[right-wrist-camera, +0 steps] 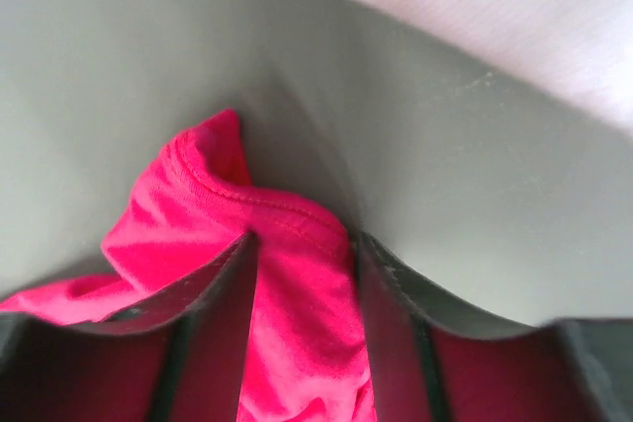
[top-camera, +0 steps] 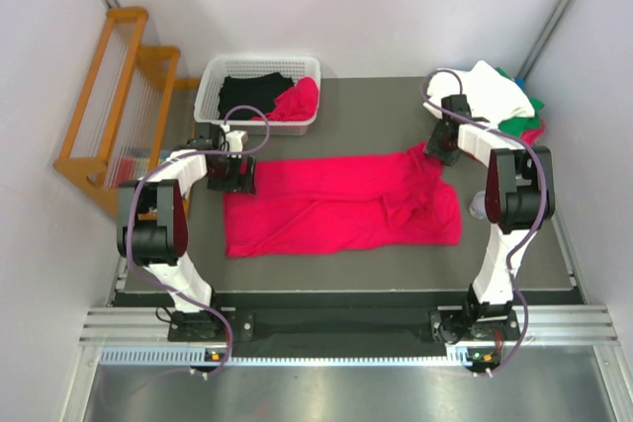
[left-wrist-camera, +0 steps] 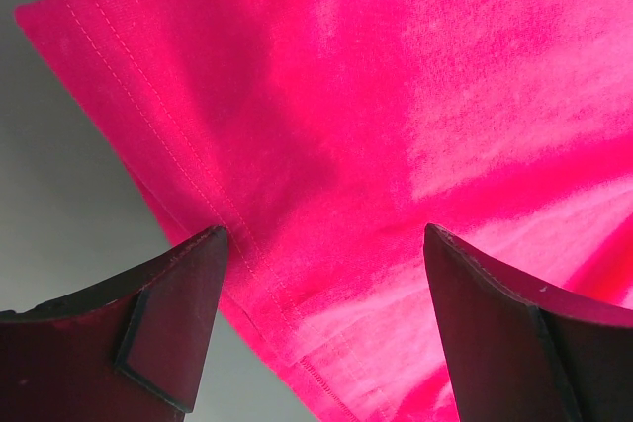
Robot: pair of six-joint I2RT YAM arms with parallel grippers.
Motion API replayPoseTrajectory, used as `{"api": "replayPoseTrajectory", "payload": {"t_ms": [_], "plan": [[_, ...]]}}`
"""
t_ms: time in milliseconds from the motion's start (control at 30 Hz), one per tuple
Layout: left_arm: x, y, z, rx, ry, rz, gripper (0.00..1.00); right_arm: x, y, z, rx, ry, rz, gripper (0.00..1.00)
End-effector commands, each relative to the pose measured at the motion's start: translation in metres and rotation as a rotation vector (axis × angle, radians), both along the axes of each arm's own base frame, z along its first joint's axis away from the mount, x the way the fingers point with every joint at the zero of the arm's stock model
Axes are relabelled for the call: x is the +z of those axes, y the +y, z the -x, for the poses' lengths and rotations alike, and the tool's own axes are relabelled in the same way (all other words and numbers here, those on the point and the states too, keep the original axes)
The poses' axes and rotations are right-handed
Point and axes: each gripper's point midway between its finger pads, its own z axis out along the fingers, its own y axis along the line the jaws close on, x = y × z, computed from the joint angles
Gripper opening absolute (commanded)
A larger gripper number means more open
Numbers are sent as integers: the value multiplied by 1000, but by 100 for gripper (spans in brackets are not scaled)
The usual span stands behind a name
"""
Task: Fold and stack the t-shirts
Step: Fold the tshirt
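Observation:
A crimson-red t-shirt (top-camera: 336, 205) lies spread across the grey table, flat on the left and rumpled on the right. My left gripper (top-camera: 240, 177) is open over the shirt's far left corner; in the left wrist view (left-wrist-camera: 321, 244) its fingers straddle the stitched hem (left-wrist-camera: 247, 244). My right gripper (top-camera: 432, 152) is at the shirt's far right corner. In the right wrist view (right-wrist-camera: 302, 244) it is partly open around a bunched fold of the crimson shirt (right-wrist-camera: 297, 313).
A white lattice basket (top-camera: 213, 81) at the back left holds a black shirt (top-camera: 252, 94) and a red one (top-camera: 299, 101). A pile with a white shirt (top-camera: 490, 91) and a green one (top-camera: 526, 106) sits at the back right. An orange wooden rack (top-camera: 114, 96) stands off the table's left.

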Motion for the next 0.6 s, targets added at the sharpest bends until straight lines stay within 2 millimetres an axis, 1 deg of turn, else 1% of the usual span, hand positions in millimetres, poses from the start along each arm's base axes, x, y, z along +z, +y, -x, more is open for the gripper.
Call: {"api": "replayPoseTrajectory", "payload": {"t_ms": [0, 67, 100, 167, 200, 233, 333, 433, 467, 567], "plan": [[11, -6, -7, -2, -17, 30, 84, 11, 8, -14, 24, -62, -22, 30], [11, -7, -8, -6, -19, 28, 84, 10, 14, -13, 43, -57, -21, 21], [11, -7, -8, -5, -19, 29, 84, 9, 16, -12, 48, -56, -21, 11], [11, -6, -8, -5, -18, 27, 84, 7, 22, -11, 63, -49, -20, 2], [11, -7, -8, -5, -19, 29, 84, 7, 24, -11, 68, -49, -18, 0], [11, -7, -8, -5, -17, 30, 84, 8, 26, -9, 74, -44, -17, 0], [10, -7, -6, -7, -13, 30, 84, 10, 21, -6, 59, -45, 11, 0], [8, -7, -6, -9, -14, 29, 84, 18, 5, 1, 17, -53, 76, 0], [9, -7, -5, -9, -14, 29, 84, 21, -4, 5, -2, -54, 109, 0], [9, -7, -6, -9, -15, 32, 84, 23, -20, 13, -47, -49, 137, 0]]}}
